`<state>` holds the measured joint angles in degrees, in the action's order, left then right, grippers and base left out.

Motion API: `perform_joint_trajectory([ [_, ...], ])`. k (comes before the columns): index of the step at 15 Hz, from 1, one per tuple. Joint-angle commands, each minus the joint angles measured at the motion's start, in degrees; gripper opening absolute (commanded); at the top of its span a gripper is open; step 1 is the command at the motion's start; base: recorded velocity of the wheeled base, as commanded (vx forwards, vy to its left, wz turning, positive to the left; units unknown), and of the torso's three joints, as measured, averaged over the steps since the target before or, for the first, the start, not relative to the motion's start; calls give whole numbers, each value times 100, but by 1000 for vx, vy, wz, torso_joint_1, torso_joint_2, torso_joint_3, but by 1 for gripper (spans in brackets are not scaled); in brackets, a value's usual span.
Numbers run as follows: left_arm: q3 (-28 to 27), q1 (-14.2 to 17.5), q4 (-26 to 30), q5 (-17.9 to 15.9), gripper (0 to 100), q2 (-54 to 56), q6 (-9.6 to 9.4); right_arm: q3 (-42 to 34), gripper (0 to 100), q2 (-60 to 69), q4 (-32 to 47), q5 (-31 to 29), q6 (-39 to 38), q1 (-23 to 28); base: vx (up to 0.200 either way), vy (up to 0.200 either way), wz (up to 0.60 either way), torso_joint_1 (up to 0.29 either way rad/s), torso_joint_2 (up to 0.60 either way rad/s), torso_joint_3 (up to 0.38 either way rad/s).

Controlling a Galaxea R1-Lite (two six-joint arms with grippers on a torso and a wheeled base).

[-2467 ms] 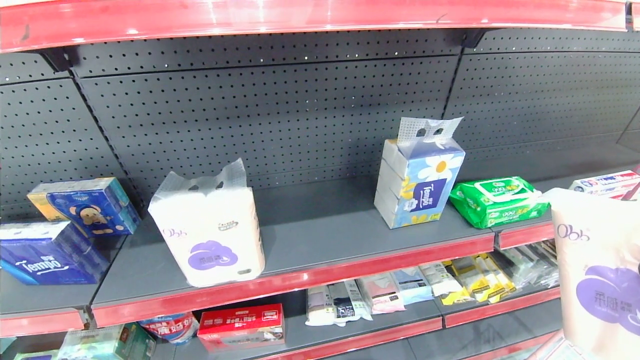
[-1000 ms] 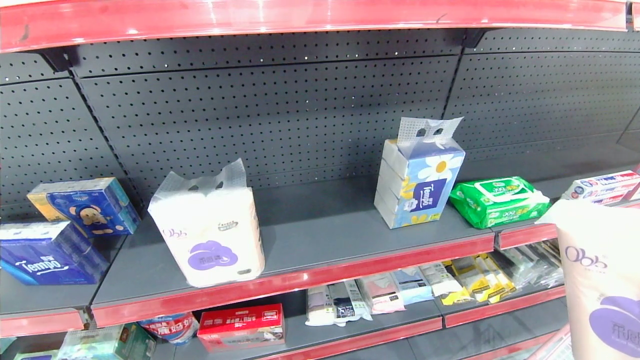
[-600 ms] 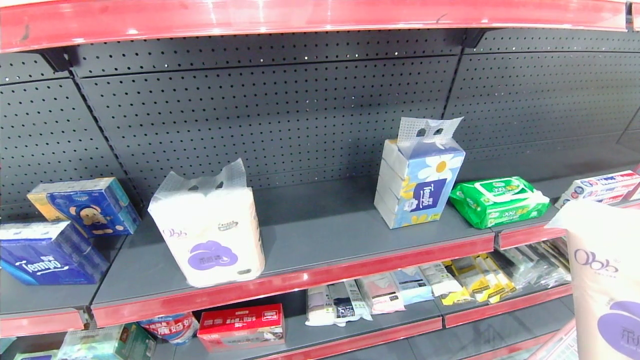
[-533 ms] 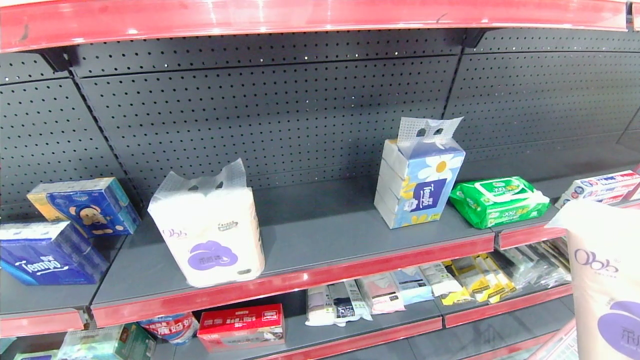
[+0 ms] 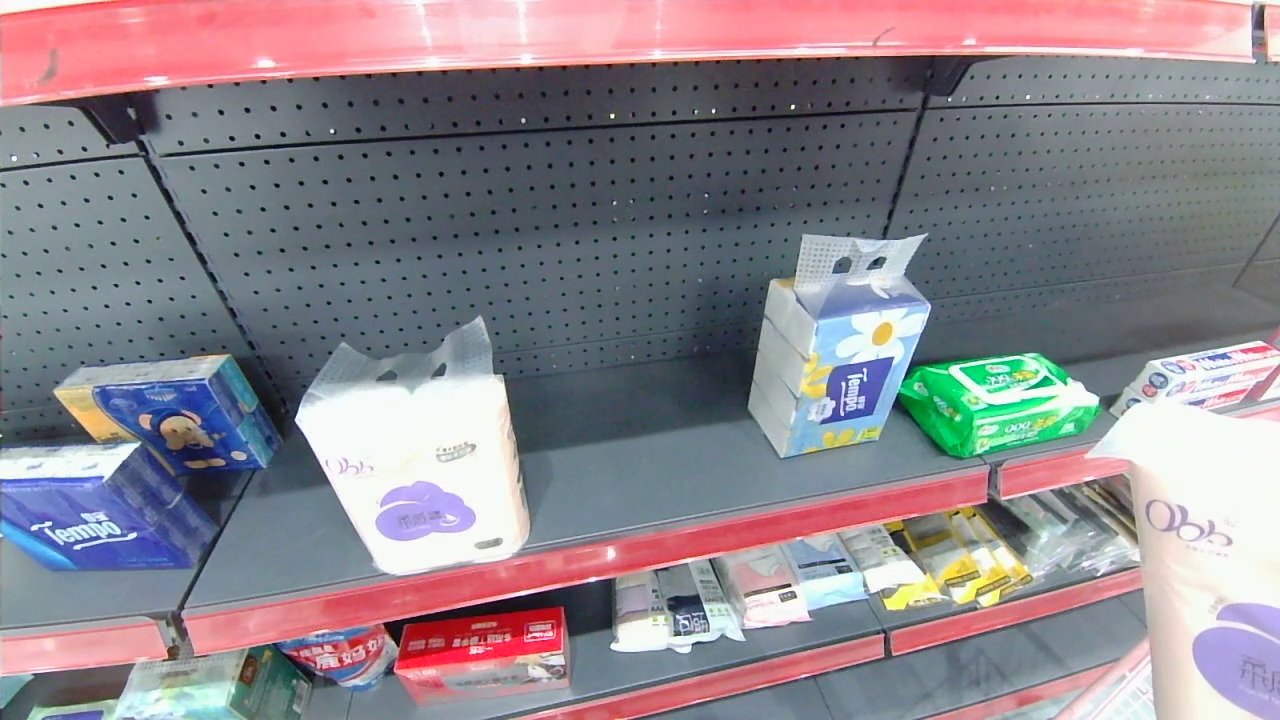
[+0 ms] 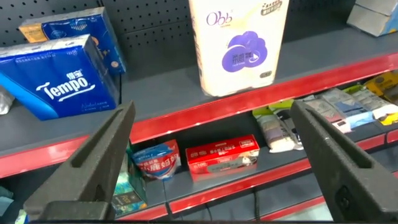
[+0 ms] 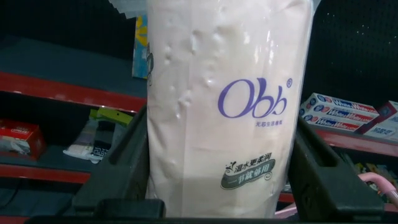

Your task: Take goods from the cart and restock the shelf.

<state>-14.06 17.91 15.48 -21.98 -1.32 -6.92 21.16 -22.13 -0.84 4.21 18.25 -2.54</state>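
Tissue pack (image 5: 1205,540) at four o'clock in the head view sits clamped between the right fingers (image 7: 115,165), while the left fingers (image 6: 93,162) gape wide and empty before the shelf (image 5: 620,470).

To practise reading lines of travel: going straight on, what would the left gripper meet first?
Probably the red shelf edge under the white pack, framed by the open left gripper; depth is unclear.

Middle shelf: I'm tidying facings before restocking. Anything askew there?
Yes. At the left end, the blue bear box sits tilted behind the blue tissue pack, which lies at an angle. The shelved white roll pack and flowered tissue pack stand upright.
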Motion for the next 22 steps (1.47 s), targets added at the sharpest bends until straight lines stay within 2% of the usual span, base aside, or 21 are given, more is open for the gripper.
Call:
perform_joint_trajectory([
  [1,-1,2,7,-8,100,-27,-2,2,0,-20,-4,1,3,-1,0,0,600,2,7,7],
  [8,-18,2,-1,-8,100,-27,-2,-42,0,-29,-4,1,3,-10,0,0,600,7,-1,0],
  [14,-27,2,-10,18,100,53,-2,-7,0,-117,-13,19,3,-19,0,0,0,0,0,0],
  [19,87,11,7,141,100,132,-11,397,0,-890,-48,546,12,-300,0,0,0,0,0,0],
  [22,456,11,-116,308,100,132,-72,626,0,-1681,-338,757,-14,-581,0,0,0,0,0,0],
])
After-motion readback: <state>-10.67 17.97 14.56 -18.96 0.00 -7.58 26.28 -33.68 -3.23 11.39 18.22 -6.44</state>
